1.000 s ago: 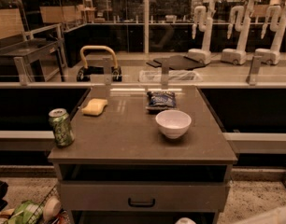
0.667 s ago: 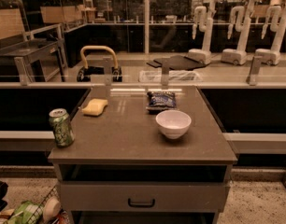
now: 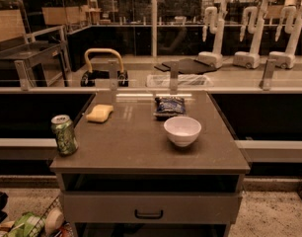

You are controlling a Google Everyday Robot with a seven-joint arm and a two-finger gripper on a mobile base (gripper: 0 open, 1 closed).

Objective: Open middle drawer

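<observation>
The middle drawer (image 3: 151,206) is a wide flat grey front below the counter top, closed, with a small dark curved handle (image 3: 148,214) at its centre. Above it is a dark open slot (image 3: 151,182) with no front panel. My gripper is not in view in the camera view; no arm shows anywhere near the drawer.
On the grey counter top (image 3: 141,147) stand a green can (image 3: 64,134), a yellow sponge (image 3: 100,113), a dark snack bag (image 3: 169,105) and a white bowl (image 3: 182,130). A wire basket with items (image 3: 27,223) sits at the lower left. A rail (image 3: 269,149) runs to the right.
A small pale shape at the bottom edge below the drawer, seen one second ago, no longer shows. The pale arm part at the lower right corner has also moved out of view.
</observation>
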